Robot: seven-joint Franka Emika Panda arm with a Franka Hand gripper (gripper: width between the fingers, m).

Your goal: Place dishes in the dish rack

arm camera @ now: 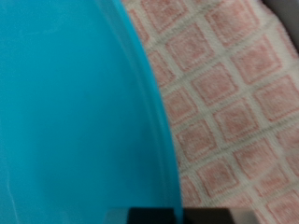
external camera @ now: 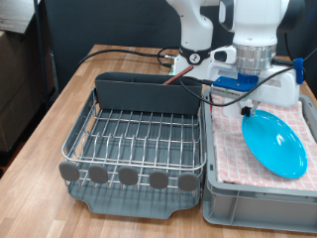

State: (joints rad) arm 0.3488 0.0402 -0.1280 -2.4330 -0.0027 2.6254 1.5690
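A Franka arm's gripper [external camera: 249, 107] hangs low over a grey bin [external camera: 260, 198] lined with a red-checked cloth [external camera: 234, 149], its fingertips at the upper edge of a light-blue plate [external camera: 275, 142]. The plate lies tilted on the cloth just below and to the exterior view's right of the hand. The fingers are closed on the rim; they show below the hand's own body in the exterior view.

The wrist view is filled by the plate [arm camera: 70, 112] at close range, its curved rim sweeping across the cloth [arm camera: 234, 103]; a dark sliver at the picture's lower edge is too small to identify.

To the exterior view's left of the hand, just beside the bin, the rack [external camera: 139, 139] sits on a wooden table [external camera: 45, 149], its wire grid bare and its dark back compartment [external camera: 149, 89] nearer the robot's base. Black cables [external camera: 129, 52] trail across the table behind the rack. No mug can be made out, but a brown spoon-like handle sticks up from the back compartment.
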